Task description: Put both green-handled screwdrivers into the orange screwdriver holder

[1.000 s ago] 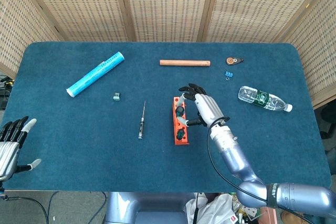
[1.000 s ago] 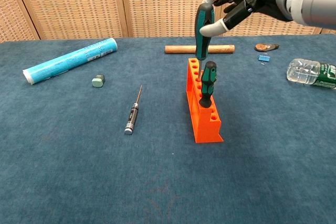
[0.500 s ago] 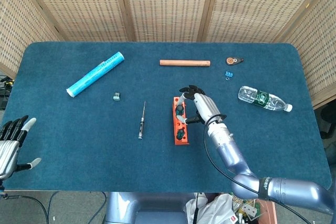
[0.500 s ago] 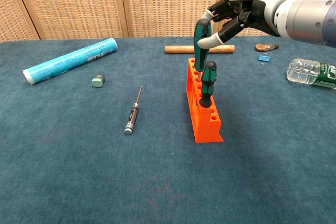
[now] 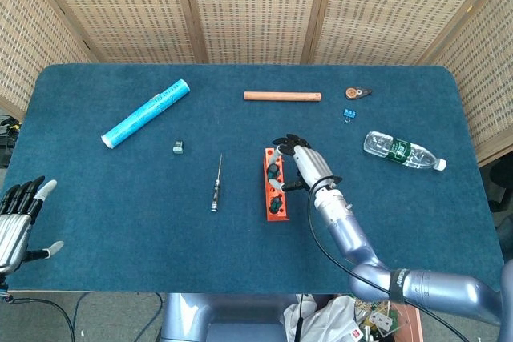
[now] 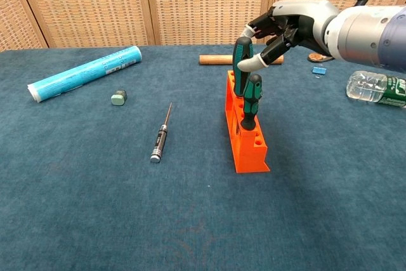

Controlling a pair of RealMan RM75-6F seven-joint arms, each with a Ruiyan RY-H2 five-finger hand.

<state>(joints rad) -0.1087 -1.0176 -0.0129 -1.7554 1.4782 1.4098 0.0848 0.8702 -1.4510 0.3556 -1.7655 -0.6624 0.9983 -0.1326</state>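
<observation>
Upright in the orange holder [image 6: 246, 132] stand both green screwdrivers: the near one [image 6: 250, 101] free, the far one [image 6: 241, 61] pinched at its handle by the right hand [image 6: 279, 30], as the chest view shows plainly. Overhead, that hand [image 5: 303, 164] hides little of this. Only the head view shows the left hand [image 5: 18, 218], fingers apart and empty, above the counter's left side.
</observation>
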